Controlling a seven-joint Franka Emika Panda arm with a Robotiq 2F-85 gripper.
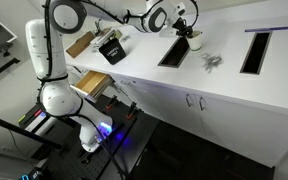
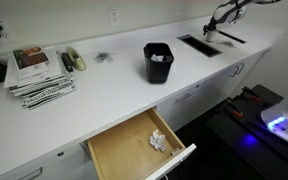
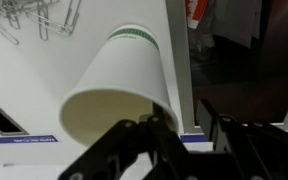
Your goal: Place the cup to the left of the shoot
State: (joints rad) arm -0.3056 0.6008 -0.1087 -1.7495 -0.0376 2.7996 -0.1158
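Wrist view: paper cup [image 3: 119, 85], white with a green band near the base, tilted, open mouth toward lower left of frame, base toward top centre. Claw [image 3: 184, 128] entering from bottom edge; black fingers [image 3: 149, 142] about half open, closing on the cup wall at the lower right of the rim. Cup over white tabletop [image 3: 24, 85]; contact with the surface not discernible. Dark chute opening [image 3: 234, 70] filling right side of frame, just beside the cup. Loose paper clips [image 3: 34, 20] at upper left, well apart from the cup. Exterior view: arm [image 1: 44, 45] rising at left of frame and reaching across to upper centre, claw [image 1: 189, 30] above the far end of the chute opening [image 1: 174, 52], cup [image 1: 195, 43] just below it, small and white at this scale. Paper clips [image 1: 212, 62] just right of that. Second rectangular opening [image 1: 256, 50] farther right. Black bin [image 1: 111, 48] left of the chute. Other exterior view: black bin [image 2: 158, 62] at centre of tabletop [image 2: 104, 95], open drawer [image 2: 139, 148] at lower centre, stacked magazines [image 2: 39, 72] at left, claw [image 2: 216, 30] at upper right; cup small but visible there.
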